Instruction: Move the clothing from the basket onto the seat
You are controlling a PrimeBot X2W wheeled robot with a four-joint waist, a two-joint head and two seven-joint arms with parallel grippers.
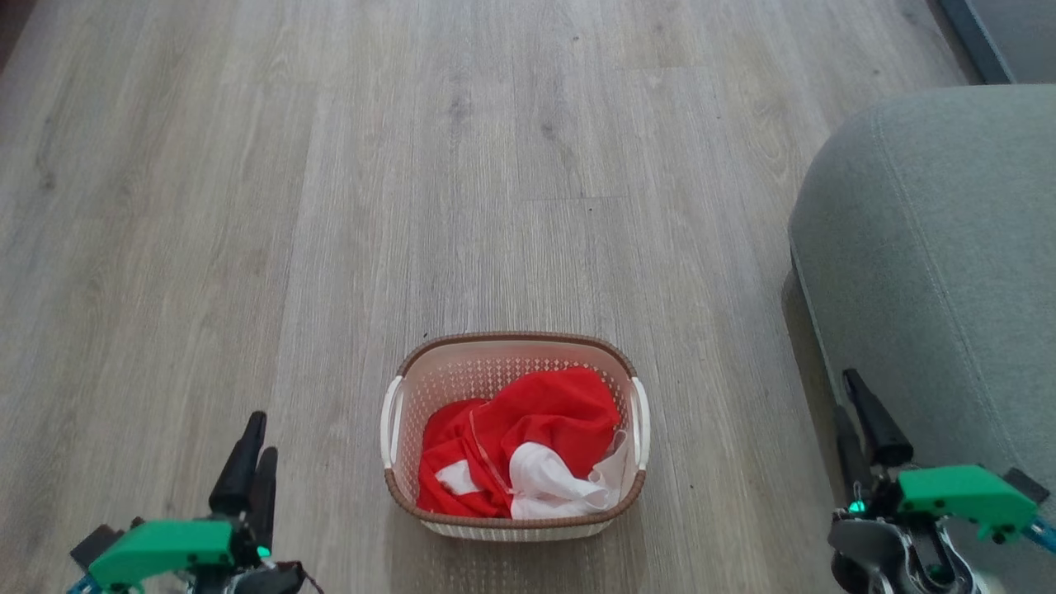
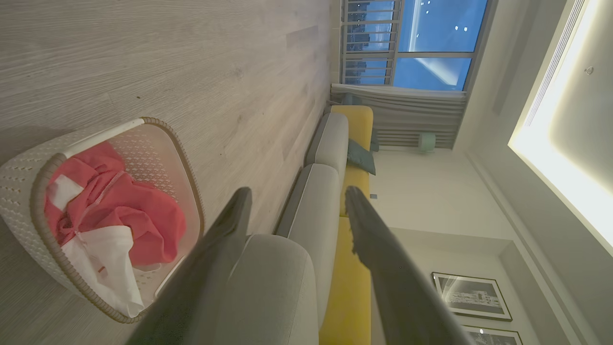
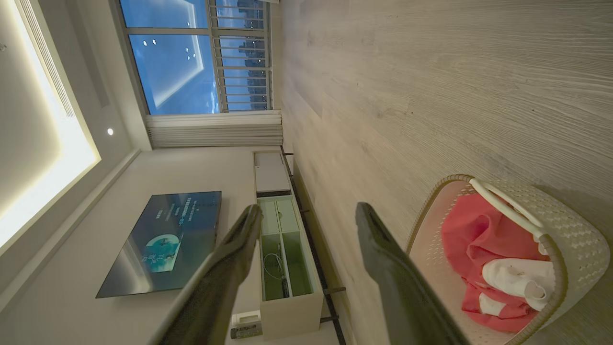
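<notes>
On the floor [image 1: 330,206], the basket [image 1: 516,340] holds the clothing [image 1: 544,408], red with white. The seat [image 1: 932,247] stands near, off its right side. The left gripper [image 1: 261,435] and right gripper [image 1: 844,393] flank the basket, each with 2 fingers spread wide, gripping nothing.

Pale wood-look floor [image 1: 330,206], large window [image 3: 191,57] showing blue sky, pleated curtain [image 3: 215,129], television [image 3: 163,239] on white wall [image 3: 191,172], low cabinet [image 3: 287,268] below, framed pictures [image 2: 471,296], glowing ceiling strip [image 2: 555,158].
</notes>
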